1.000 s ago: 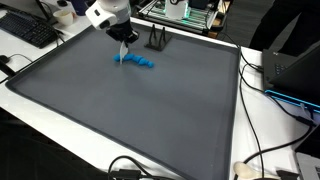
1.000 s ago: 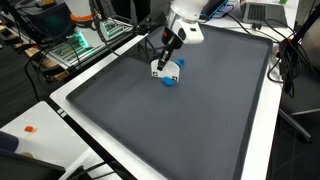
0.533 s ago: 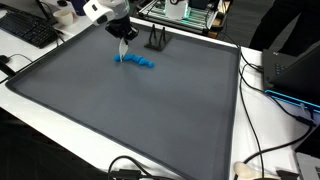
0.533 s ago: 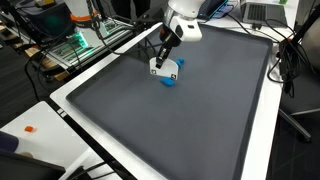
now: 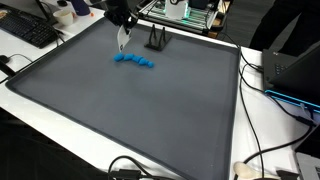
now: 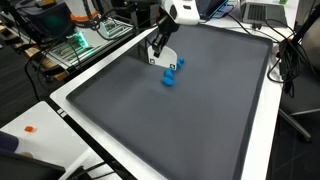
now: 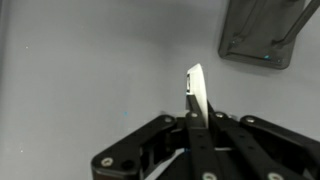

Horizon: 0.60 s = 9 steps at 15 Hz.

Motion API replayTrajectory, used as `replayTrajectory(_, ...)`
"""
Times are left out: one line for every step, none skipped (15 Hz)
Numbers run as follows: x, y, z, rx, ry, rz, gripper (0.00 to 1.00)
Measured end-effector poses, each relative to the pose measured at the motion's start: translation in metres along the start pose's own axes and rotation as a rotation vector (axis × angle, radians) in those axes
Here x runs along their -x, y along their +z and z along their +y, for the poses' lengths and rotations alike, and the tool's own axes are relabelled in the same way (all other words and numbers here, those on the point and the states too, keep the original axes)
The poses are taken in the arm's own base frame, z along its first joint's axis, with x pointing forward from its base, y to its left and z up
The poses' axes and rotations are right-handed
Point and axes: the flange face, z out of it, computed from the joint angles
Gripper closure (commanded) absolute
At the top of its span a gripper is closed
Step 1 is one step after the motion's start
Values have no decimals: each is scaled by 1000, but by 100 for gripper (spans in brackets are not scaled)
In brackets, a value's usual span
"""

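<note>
Hanging over the grey mat (image 5: 130, 115), your gripper (image 5: 122, 32) is clenched on a thin white piece (image 5: 122, 43); both exterior views show the piece pointing downward, clear of the mat; the wrist view shows it pinched edge-on between the fingers (image 7: 160, 135); a lumpy blue object (image 5: 134, 61) lies on the mat near the piece, apart from it; a small black stand (image 5: 156, 38) sits by the mat's far edge, just beyond your gripper.
</note>
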Motion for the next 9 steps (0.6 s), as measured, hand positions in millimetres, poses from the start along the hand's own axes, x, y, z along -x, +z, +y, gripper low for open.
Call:
replayTrajectory(4, -5, 1, -21, 25, 5, 99)
replayTrajectory(9, -10, 1, -47, 55, 10, 99)
replayTrajectory(13, -15, 1, -73, 90, 17, 99)
replayTrajectory(17, -19, 1, -100, 131, 26, 99)
replayTrajectory(21, -23, 0, -129, 176, 34, 99)
replayTrajectory(25, -25, 0, -155, 220, 38, 99)
replayTrajectory(30, -28, -1, -180, 267, 40, 99)
replayTrajectory(34, -28, -2, -205, 312, 40, 99)
replayTrajectory(38, -29, -3, -226, 358, 39, 99)
